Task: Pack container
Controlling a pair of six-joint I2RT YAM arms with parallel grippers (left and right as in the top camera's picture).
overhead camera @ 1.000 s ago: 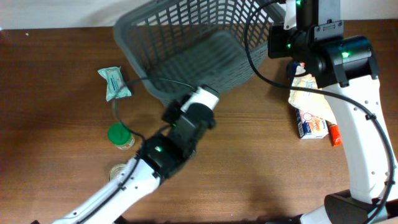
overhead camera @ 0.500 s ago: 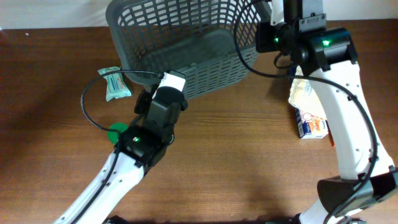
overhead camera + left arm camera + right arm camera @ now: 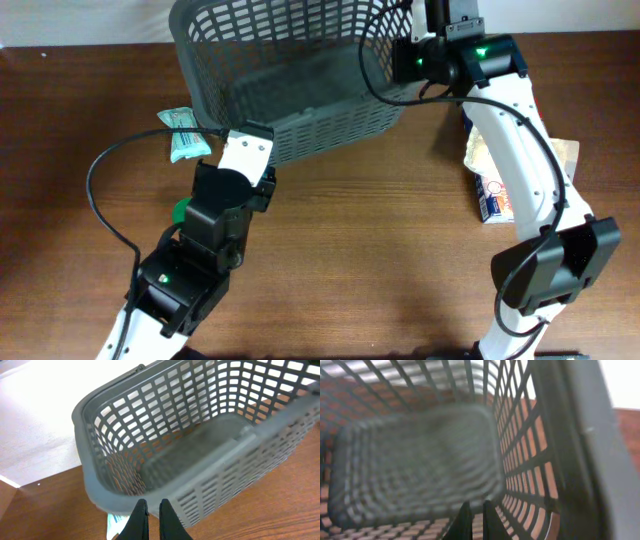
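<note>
The container (image 3: 322, 132), a large dark grey lattice basket, stands at the back middle of the table and holds nothing. It fills the left wrist view (image 3: 235, 462) and the right wrist view (image 3: 522, 455). My right gripper (image 3: 400, 62) is at the basket's right wall, its fingers (image 3: 477, 512) close together on the lattice just inside. My left gripper (image 3: 253, 142) is shut and empty, just in front of the basket's near left corner (image 3: 150, 510).
A teal packet (image 3: 183, 133) lies left of the basket and shows beside my left fingers (image 3: 115, 522). A green-lidded jar (image 3: 183, 212) is half hidden under my left arm. A pale bag (image 3: 490, 150) and a white box (image 3: 500, 198) lie at the right.
The basket has moved left and settled from a tilt to level, with my right gripper moving along at its right wall. My left arm has swung left and drawn back.
</note>
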